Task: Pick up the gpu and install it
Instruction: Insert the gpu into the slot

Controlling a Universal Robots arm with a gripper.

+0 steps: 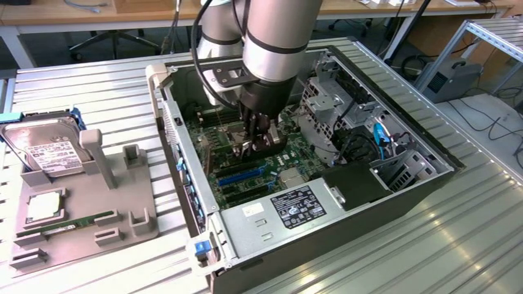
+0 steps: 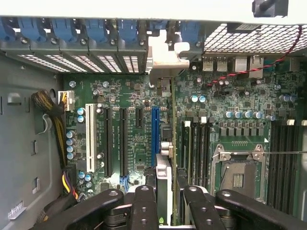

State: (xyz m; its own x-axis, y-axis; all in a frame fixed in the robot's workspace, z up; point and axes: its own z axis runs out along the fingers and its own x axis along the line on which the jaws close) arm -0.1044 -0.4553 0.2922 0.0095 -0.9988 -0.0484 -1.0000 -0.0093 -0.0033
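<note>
Ribbed metal benching is carrying an open PC case [image 1: 408, 184]. Inside, the gripper [image 2: 165, 201] is half-closed, pinching the gpu [image 2: 164, 177] edge-on above the motherboard [image 2: 139, 96], beside the blue slot [image 2: 155, 134]. Slight misalignment risks jamming the card's edge.

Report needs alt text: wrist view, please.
The gripper holds the gpu edge-on above the motherboard, beside the blue slot. Black slots, a white slot and the empty CPU socket lie around it.
</note>
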